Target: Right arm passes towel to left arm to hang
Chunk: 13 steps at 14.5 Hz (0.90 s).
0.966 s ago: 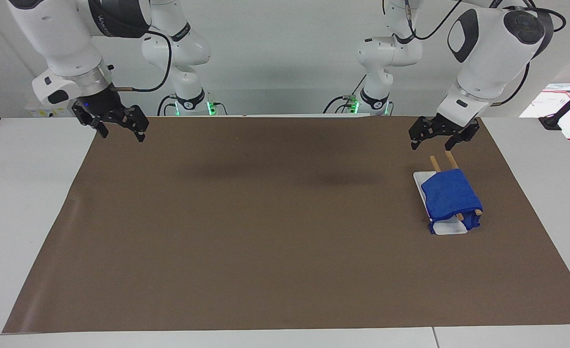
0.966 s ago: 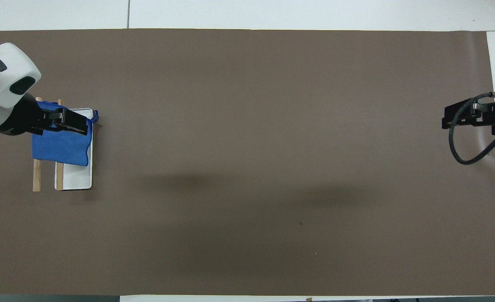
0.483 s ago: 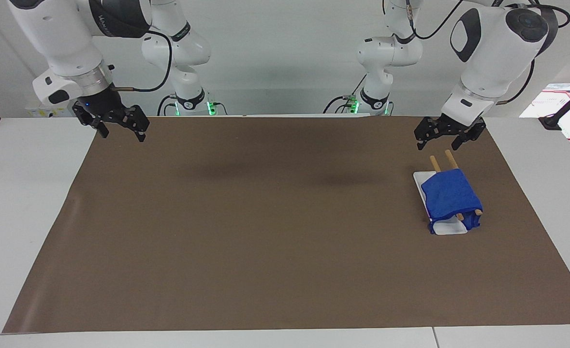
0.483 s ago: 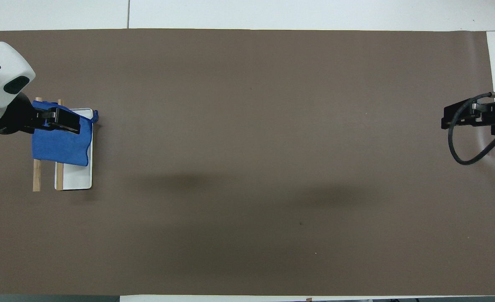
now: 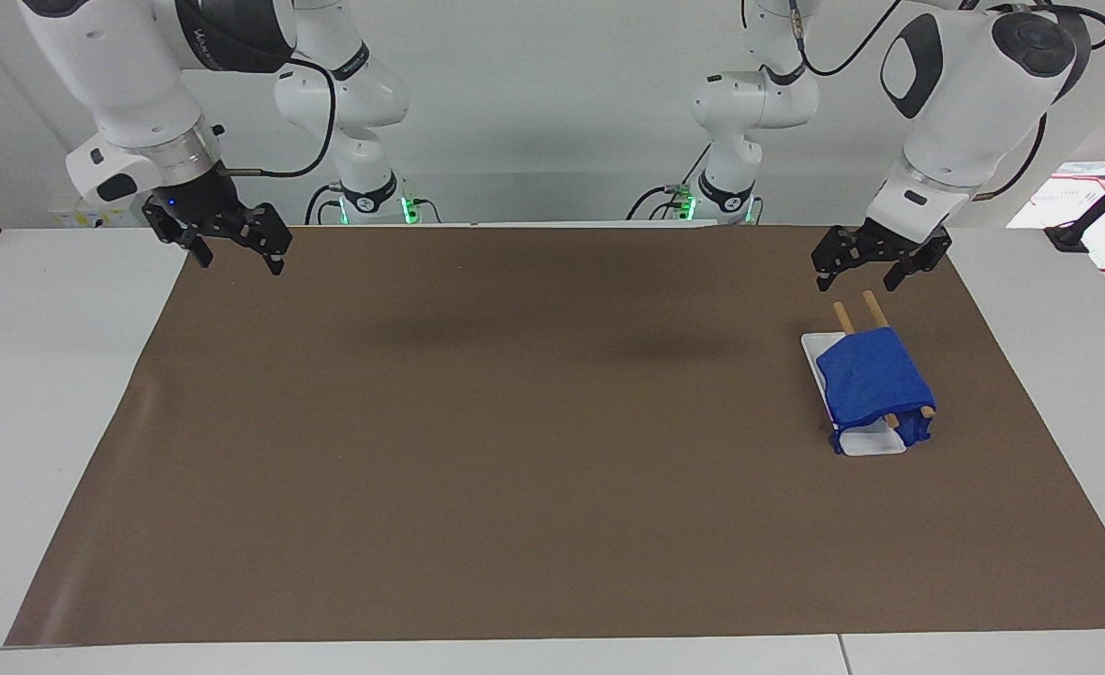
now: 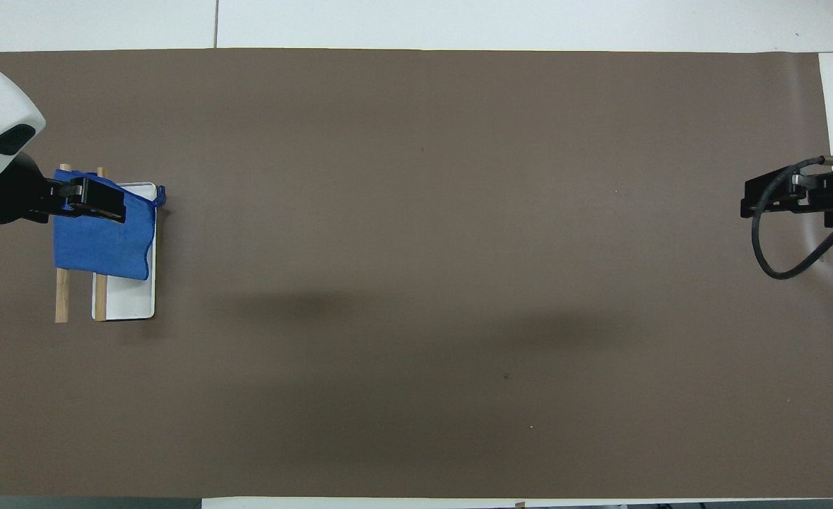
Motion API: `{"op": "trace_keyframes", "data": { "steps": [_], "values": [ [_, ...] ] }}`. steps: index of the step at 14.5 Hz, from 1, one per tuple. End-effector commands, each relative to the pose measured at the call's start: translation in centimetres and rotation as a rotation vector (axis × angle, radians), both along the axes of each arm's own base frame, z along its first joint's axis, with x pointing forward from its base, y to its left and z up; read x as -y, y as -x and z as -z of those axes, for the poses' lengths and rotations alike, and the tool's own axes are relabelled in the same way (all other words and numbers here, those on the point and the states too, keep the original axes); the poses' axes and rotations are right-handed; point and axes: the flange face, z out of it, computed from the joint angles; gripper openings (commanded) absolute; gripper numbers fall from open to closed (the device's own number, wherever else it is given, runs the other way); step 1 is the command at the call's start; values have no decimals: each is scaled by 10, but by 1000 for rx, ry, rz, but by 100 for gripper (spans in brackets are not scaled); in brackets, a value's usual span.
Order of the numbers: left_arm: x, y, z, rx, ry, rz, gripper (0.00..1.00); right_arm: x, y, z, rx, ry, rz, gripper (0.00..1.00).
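You have two white arms, two black grippers, one blue towel (image 5: 873, 382), two wooden rods (image 5: 874, 308), one white tray (image 5: 812, 349) and one brown mat (image 5: 515, 450). In the facing view the towel sits at the right of the frame, draped over both rods and the tray, toward the left arm's end of the table; one corner hangs down onto the mat at the end farther from the robots. In the overhead view the same group sits at the left edge, the rods' bare ends showing below the cloth. The left gripper (image 5: 880, 274) hangs in the air above the rods' bare ends at upper right of the facing view, jaws spread, holding nothing and clear of the towel. The right gripper (image 5: 231, 246) hangs at upper left over the mat's corner, jaws also spread and empty. You have open room across the whole middle of the mat, from the towel group to the right gripper; the tray group stands near the mat's edge at the left arm's end. Compared with a second ago, the left gripper has drawn back toward that end of the table and slightly upward; the right gripper, the towel, the rods and the tray have barely shifted.
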Motion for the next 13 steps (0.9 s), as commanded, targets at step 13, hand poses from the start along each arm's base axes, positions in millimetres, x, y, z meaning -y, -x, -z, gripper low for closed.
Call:
{"op": "trace_keyframes", "data": {
  "steps": [13],
  "values": [
    [-13, 0, -3, 12, -16, 39, 100, 1, 7, -1, 8, 17, -30, 100]
  ]
}}
